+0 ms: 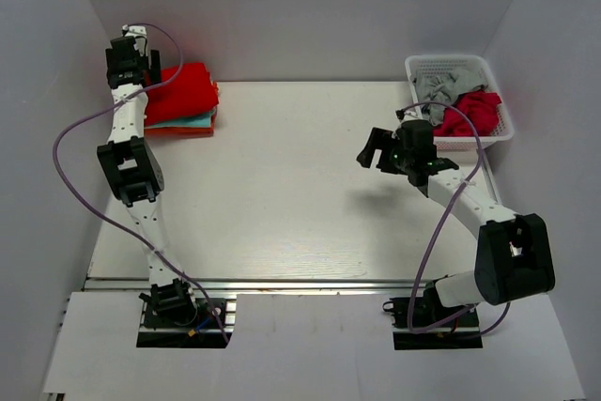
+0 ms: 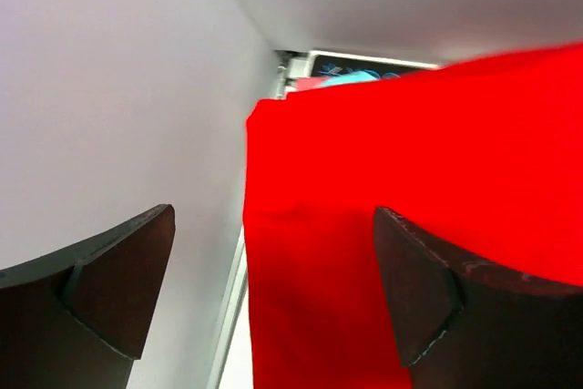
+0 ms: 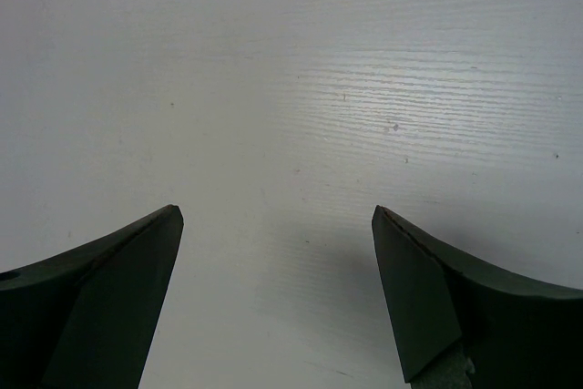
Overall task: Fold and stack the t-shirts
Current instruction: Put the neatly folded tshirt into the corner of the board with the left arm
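Red folded cloth t-shirt (image 1: 188,89) is lying partly under the wide-open, empty left tool (image 2: 273,214). The right tool (image 3: 278,211) is hovering equally wide above the white tabletop (image 1: 282,185).

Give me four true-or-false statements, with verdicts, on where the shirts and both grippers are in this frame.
1. A red t-shirt tops the stack at the far-left corner of the table. True.
2. The right gripper is shut on a shirt. False: its fingers are open over bare table.
3. The basket holds grey cloth and red cloth. True.
4. The left gripper hovers over the basket. False: it is open at the red t-shirt.
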